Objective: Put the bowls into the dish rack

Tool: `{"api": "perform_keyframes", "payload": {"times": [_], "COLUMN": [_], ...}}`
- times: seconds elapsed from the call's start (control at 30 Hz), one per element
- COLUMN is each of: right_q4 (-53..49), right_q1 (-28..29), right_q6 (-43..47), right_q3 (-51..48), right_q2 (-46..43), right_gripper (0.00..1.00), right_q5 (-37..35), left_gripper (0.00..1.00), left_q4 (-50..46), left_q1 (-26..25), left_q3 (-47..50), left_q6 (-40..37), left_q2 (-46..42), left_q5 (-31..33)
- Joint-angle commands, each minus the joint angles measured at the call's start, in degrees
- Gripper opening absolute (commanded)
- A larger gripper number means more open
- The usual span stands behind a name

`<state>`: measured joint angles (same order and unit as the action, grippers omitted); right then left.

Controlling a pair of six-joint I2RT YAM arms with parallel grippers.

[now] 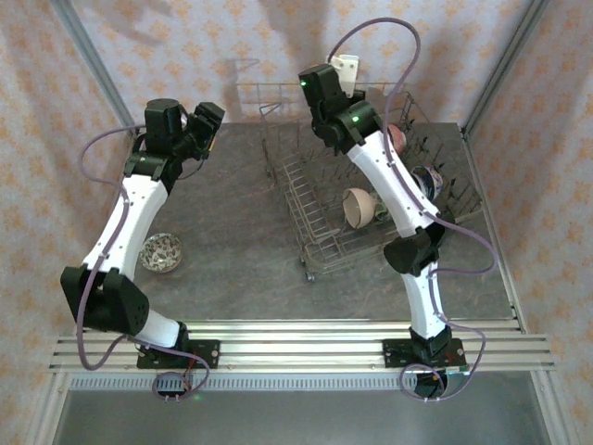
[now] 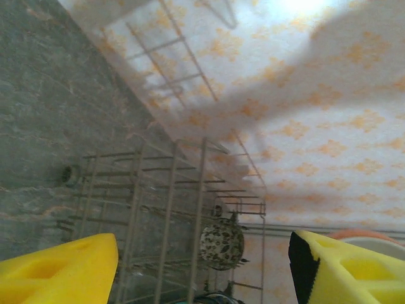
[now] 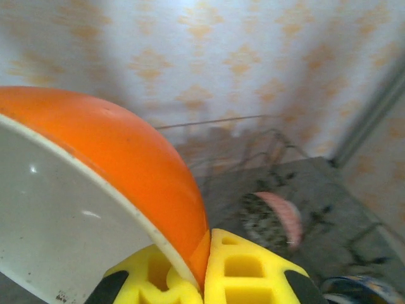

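Wallpapered in cream with orange motifs on three sides; grey marbled table (image 1: 232, 278) underneath. Right of the table's middle, the dish rack (image 1: 310, 243), wire tines upright, a good part of it covered from above by the right arm.

Over the rack's far edge, the right gripper (image 1: 346, 74), pinched tight on the rim of an orange bowl (image 3: 126, 158) with a white inside. Cut off at the left and bottom of the wrist view, and blocking much of the rack behind it.

Inside the rack, three more bowls:
- cream bowl (image 1: 359, 208), tipped on edge near the middle
- speckled bowl with a pink outside (image 1: 396, 137), toward the far right corner, partly behind the arm
- blue-and-white bowl (image 1: 428, 178), at the right side, mostly masked by the arm, pattern hard to read

Well left of the rack, on bare table, a grey speckled bowl (image 1: 161, 251), sitting upright.

Off the rack's far-left corner, the left gripper (image 1: 206, 125), yellow fingers (image 2: 57, 269) spread wide with nothing between them, both cropped by the bottom of the wrist view. Just past one fingertip, a curved orange-and-white rim (image 2: 373, 235), too little showing to say what it belongs to.
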<state>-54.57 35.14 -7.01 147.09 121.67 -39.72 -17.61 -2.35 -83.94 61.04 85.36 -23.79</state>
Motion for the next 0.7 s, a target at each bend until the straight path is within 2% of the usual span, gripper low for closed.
{"api": "perform_keyframes", "payload": {"times": [0.0, 0.27, 0.5, 0.67], "right_q4": [-6.98, -11.33, -12.17, -16.52], "right_q1": [-2.51, -9.44, -10.34, -11.03], "right_q6": [1.56, -1.75, 2.45, -2.05], "right_q3": [0.41, -3.48, 0.92, 2.97], "right_q2": [0.06, 3.84, 11.37, 14.66], "right_gripper": [0.00, 0.00, 0.00, 0.00], "right_q5": [-9.57, -12.33, -16.03, -18.55], "left_gripper": [0.73, 0.73, 0.72, 0.72], "left_q4": [2.82, 4.08, 8.00, 6.48], "left_q1": [2.39, 3.72, 3.84, 4.06], "left_q3": [-1.32, -0.90, 0.73, 0.40], "left_q6": [-6.13, -12.98, -13.55, -16.14], "left_q2": [1.11, 5.50, 8.49, 9.70], "left_q5": [-6.97, -10.21, -12.36, -10.29]}}
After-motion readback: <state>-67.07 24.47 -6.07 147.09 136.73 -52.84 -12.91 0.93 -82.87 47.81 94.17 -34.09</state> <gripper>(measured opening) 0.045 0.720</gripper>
